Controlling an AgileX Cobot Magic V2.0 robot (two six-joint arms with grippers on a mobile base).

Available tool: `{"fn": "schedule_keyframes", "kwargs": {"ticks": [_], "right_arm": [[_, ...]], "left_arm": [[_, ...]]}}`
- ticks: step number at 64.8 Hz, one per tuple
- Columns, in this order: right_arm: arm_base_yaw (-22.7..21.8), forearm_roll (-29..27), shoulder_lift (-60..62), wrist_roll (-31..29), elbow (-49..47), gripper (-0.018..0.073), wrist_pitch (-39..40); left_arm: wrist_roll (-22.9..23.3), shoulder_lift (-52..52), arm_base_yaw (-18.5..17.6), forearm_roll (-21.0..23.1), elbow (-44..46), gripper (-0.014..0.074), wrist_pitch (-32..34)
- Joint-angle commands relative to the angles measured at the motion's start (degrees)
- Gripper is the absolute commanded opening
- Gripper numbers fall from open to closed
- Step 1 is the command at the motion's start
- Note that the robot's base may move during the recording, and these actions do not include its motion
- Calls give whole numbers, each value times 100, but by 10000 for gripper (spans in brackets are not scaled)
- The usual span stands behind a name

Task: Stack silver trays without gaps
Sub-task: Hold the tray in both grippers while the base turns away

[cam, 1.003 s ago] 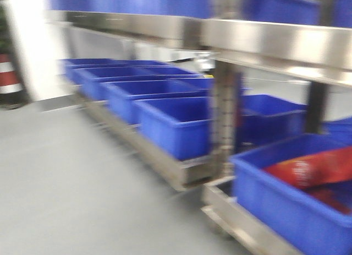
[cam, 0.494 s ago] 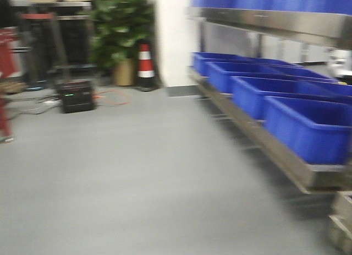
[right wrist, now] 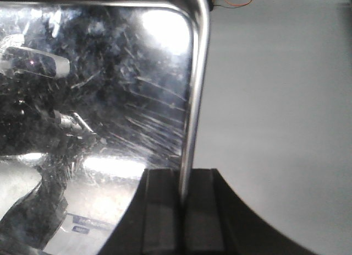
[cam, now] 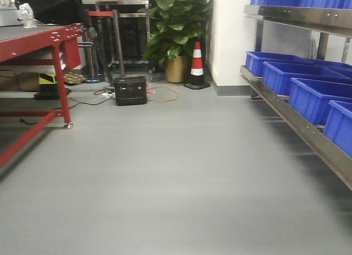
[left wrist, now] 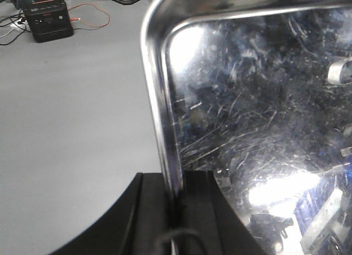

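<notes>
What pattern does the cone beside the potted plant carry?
The traffic cone has red and white horizontal bands on a black base; clearest in the exterior front-facing view.

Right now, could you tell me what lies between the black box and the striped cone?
An orange cable loops between the black box and the striped cone; the front-facing view shows it.

No legible text, number or brand is found. The panel of the black box (cam: 130, 90) on the floor (cam: 165, 172) is too small to be read.
</notes>
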State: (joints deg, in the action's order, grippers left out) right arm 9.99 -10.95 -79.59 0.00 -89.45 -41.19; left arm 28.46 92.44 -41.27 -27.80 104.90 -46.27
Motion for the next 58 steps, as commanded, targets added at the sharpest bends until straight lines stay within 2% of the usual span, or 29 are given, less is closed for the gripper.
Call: {"fn": "schedule_keyframes", "kwargs": {"ticks": [1, 58], "right_arm": [[6, -14, 80, -79, -85, -70, 231], [6, -14, 80, -79, -85, -70, 231]], "left_arm": [[-78, -48, -37, -1, 52, -8, 229], [-78, -48, -37, -1, 52, -8, 229]]}}
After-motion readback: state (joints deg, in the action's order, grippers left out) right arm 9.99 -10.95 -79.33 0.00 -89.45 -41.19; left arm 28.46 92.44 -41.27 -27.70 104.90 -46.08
